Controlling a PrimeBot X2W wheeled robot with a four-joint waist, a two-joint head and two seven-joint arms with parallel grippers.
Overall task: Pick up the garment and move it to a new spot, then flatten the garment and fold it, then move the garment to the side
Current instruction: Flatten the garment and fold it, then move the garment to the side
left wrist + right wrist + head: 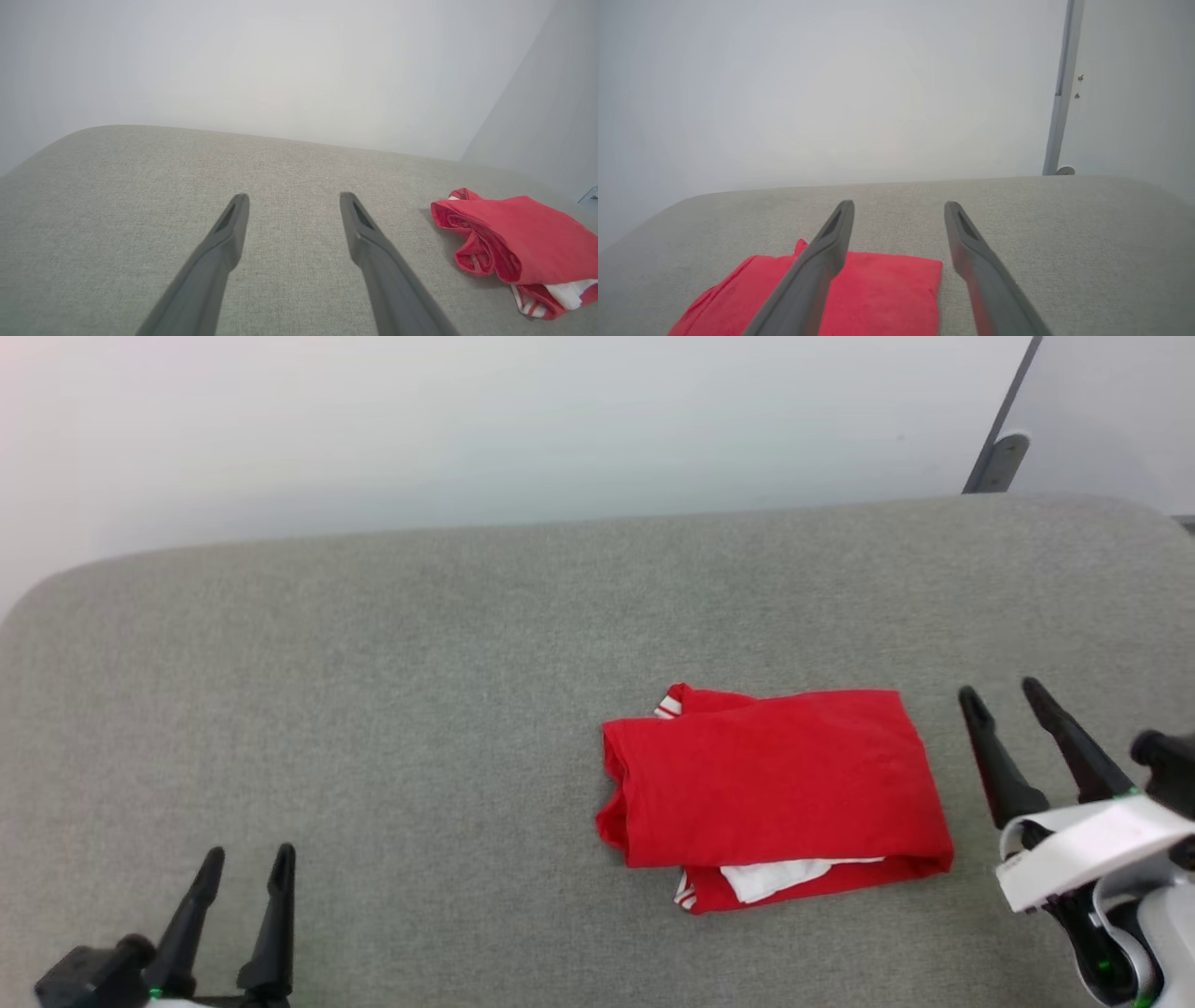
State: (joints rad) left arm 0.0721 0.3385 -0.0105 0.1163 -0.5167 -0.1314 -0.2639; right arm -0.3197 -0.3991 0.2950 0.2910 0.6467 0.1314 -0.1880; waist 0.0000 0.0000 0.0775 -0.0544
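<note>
Folded garment point(775, 784) lies just left of the open, empty right gripper point(999, 692), left gripper point(250, 852) likewise open, empty, well away; pinch all layers at nearest edge so folds hold.

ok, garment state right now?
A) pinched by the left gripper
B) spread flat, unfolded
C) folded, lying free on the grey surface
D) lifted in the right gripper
C: the garment lies folded on the grey surface, with white showing at its near edge. The left gripper and right gripper are both open and apart from it.
</note>
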